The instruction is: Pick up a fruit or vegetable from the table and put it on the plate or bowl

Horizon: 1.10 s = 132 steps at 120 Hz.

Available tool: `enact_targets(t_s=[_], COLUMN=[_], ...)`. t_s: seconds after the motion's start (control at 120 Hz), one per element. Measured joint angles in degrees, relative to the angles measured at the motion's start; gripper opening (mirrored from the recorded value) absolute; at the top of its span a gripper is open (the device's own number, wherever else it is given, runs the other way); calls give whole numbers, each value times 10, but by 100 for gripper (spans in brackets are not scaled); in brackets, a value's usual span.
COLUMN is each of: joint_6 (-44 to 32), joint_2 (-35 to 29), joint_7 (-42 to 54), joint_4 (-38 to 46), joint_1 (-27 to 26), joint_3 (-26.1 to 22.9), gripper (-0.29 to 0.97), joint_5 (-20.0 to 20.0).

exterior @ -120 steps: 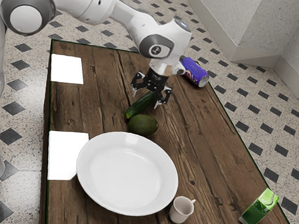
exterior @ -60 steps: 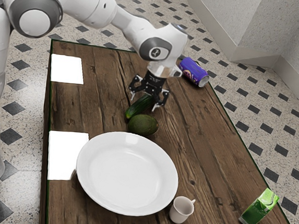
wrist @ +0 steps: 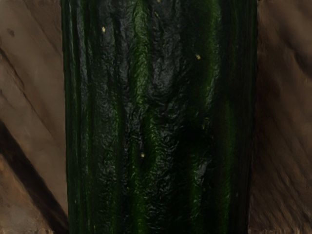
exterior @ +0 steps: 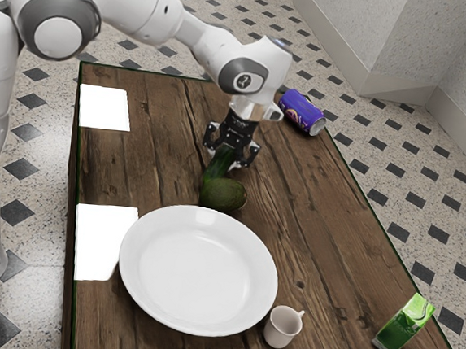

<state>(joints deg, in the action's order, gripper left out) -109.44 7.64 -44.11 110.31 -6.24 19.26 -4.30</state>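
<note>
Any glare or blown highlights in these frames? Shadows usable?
Exterior view: the plate and the white sheets render near flat white with little shading. Cast shadows on the table are faint, even around the avocado. Wrist view: the cucumber skin is dark with patchy glossy highlights, and a dark diagonal band crosses the wood beside it.

The white arm reaches from the upper left of the frame toward its centre. Its wrist bends downward, and the black gripper hangs below it, pointing straight down.
</note>
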Motion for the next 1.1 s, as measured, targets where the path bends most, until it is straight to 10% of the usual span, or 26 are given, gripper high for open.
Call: enact_targets(t_s=[0.292,0.533,1.1], joint_6=[50,80,92], joint_2=[-109,-120,-125], joint_7=[9,-19,-64], joint_4=[2,2,7], joint_1=[-26,-327,-328], joint_3=[0,0,5], gripper=[21,20,19], joint_5=[3,16,21])
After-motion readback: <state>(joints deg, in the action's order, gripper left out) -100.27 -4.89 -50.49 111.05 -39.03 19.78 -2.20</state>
